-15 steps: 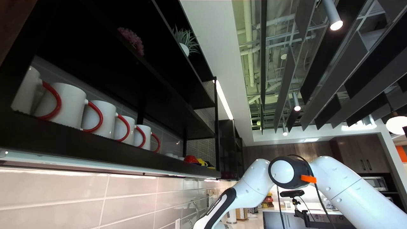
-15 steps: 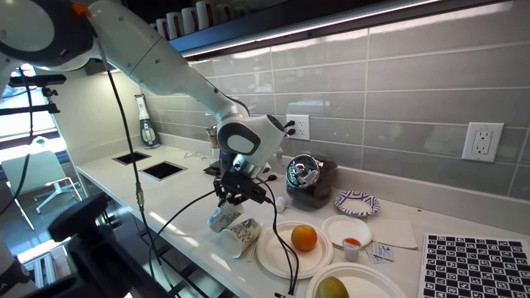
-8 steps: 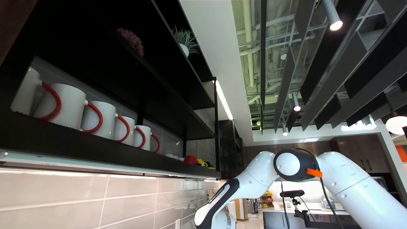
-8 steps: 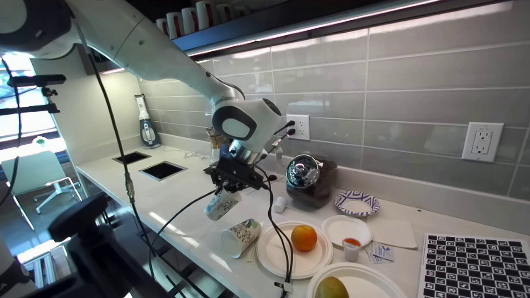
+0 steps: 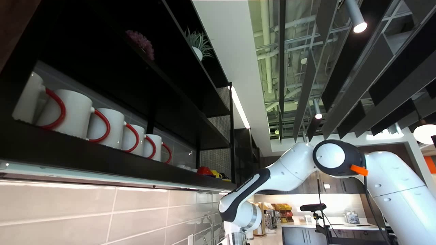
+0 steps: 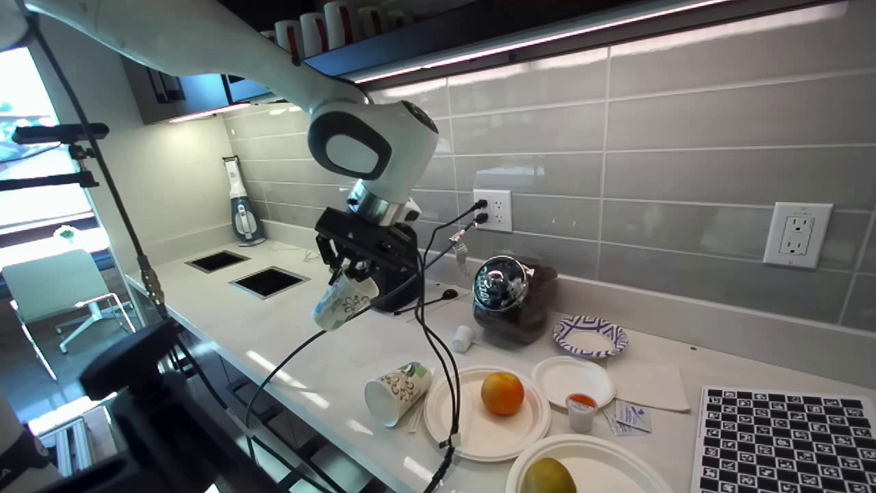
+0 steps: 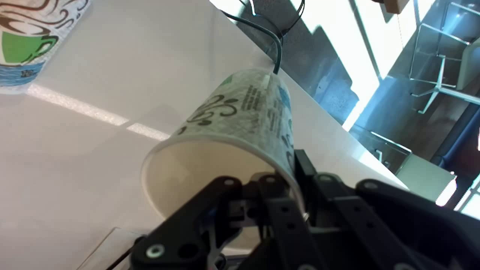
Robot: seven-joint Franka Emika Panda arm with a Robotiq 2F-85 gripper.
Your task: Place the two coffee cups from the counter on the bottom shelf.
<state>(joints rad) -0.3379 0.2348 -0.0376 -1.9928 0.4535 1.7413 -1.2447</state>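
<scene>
Pinching one coffee cup by the rim, gripper holds it tilted above the counter; second cup lies on its side there. Likely transfer step; next: raise to bottom shelf, level it, release.

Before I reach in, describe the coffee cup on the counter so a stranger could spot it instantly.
In an exterior view, follow the white counter to the plate holding the orange. Just left of that plate, as pictured, is a patterned paper cup. It lies on its side, while the similar cup is in the hand.
</scene>
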